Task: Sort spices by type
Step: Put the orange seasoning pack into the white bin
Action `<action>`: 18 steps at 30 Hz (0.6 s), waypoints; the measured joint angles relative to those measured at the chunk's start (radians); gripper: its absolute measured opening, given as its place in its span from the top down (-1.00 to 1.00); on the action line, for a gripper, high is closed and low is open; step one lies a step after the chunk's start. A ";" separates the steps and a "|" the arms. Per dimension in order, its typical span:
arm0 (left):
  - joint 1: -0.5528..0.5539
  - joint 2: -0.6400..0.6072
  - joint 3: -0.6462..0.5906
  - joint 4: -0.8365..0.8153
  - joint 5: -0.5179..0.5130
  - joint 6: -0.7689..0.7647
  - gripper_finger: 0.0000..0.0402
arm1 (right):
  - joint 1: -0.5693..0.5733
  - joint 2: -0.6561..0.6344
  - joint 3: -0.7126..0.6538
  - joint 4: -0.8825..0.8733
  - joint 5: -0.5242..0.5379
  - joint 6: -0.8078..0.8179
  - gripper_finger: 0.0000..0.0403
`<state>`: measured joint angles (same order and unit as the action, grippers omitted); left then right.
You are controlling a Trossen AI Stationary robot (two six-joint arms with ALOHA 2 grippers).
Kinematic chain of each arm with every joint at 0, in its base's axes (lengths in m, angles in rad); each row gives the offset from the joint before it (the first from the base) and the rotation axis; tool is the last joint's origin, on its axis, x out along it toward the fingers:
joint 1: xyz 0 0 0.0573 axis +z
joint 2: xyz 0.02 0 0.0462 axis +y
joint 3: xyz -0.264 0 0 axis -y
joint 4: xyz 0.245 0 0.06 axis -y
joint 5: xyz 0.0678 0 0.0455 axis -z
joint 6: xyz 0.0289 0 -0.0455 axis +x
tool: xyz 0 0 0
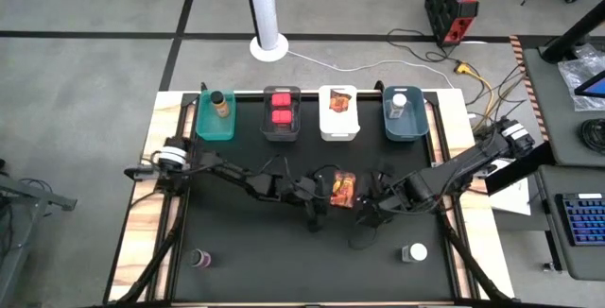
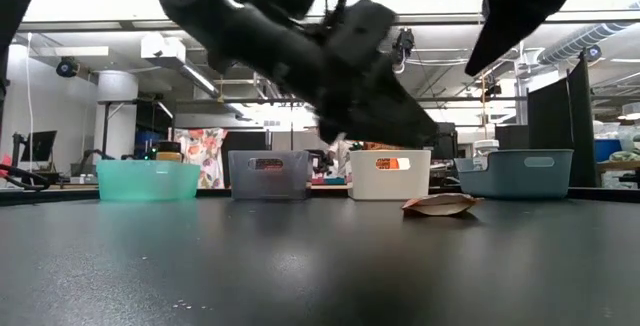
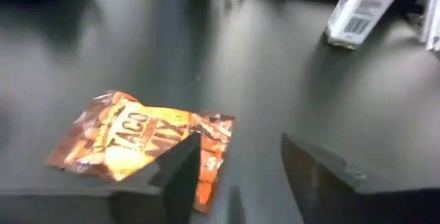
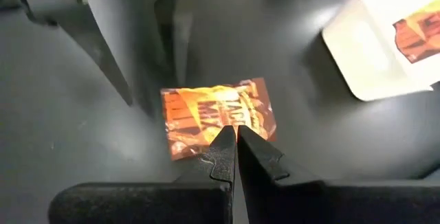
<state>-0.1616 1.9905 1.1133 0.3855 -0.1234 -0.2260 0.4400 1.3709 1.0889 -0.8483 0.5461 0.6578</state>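
Note:
An orange-brown spice packet (image 1: 342,188) lies flat on the black table's middle, also seen as the packet (image 3: 141,141) in the left wrist view. My left gripper (image 3: 237,176) hangs open just above it, one finger (image 3: 182,176) over the packet's edge and the other finger (image 3: 323,176) over bare table. My right gripper (image 4: 236,148) is shut and hovers higher, over the packet (image 4: 216,114) from the right. A white-capped jar (image 1: 413,251) and a purple bottle (image 1: 200,258) stand near the front edge.
Along the far edge stand a teal bin (image 1: 216,124) with a brown bottle, a grey bin (image 1: 281,130) with two red tubs, a white bin (image 1: 338,128) with an orange packet, and a blue bin (image 1: 404,130) with a white-capped jar.

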 joint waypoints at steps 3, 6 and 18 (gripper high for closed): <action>0.000 0.067 0.078 -0.011 0.000 0.006 0.37 | 0.000 -0.068 -0.050 0.016 0.004 0.028 0.96; 0.008 0.123 0.154 -0.092 -0.003 0.015 0.75 | 0.000 -0.132 -0.100 0.048 0.004 0.043 0.95; 0.031 0.196 0.233 -0.213 -0.078 0.033 1.00 | 0.013 -0.211 -0.160 0.155 0.007 0.038 0.95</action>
<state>-0.1306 2.1862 1.3468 0.1730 -0.2012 -0.1926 0.4532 1.1595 0.9291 -0.6937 0.5529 0.6962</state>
